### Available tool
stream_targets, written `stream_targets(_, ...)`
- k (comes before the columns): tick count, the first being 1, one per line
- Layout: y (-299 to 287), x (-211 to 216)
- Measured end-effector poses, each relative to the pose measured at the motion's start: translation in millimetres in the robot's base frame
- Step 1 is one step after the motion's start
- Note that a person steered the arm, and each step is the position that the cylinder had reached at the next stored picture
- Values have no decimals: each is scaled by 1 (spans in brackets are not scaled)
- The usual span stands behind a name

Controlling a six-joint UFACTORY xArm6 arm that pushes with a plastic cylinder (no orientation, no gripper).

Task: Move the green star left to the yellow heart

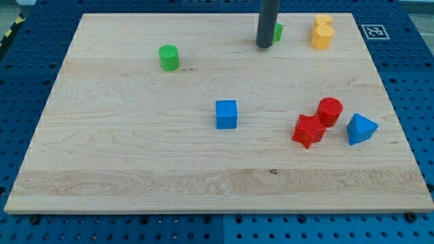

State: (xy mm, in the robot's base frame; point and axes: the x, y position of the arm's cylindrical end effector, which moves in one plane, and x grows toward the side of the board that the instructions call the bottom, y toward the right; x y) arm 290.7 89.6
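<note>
Board: the wooden board (pixel 135 163) is flat and level in the camera view; I judge its surface smooth enough for blocks to slide freely.
Rod: my rod comes down from the view's top and ends at my tip (pixel 264 45). It carries no jaws, so nothing opens, closes or clamps; it only pushes.
Green star: the green star (pixel 279 30) sits near the view's top, just right of my tip and mostly hidden behind the rod. Only a green sliver shows, so I cannot confirm the shape. Whether it touches the rod I cannot tell.
Yellow heart: the yellow heart (pixel 322 32) lies right of the star, near the top right corner, apart from it.
Handling, judged: small, rigid and light; it will slide and may spin if pushed off-centre. There is no taking hold; contact belongs on a flat flank, through the centre.
Push side, judged: my tip stands on the star's left, which suits a push toward the heart.
Red pair: a red star-like block (pixel 308 130) touches a red cylinder (pixel 330 110) at the lower right.
Blue blocks: a blue cube (pixel 226 114) sits mid-board; a blue triangular block (pixel 361 128) lies just right of the red pair.
Green cylinder: the green cylinder (pixel 169 57) is at the upper left.
Obstruction: nothing lies between star and heart; the board's top edge is close.
</note>
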Motion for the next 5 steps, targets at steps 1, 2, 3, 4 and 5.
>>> stream_targets(1,-9,0)
stream_targets(2,15,-5)
stream_targets(3,23,-5)
stream_targets(4,-10,-5)
stream_targets(5,-49,-9)
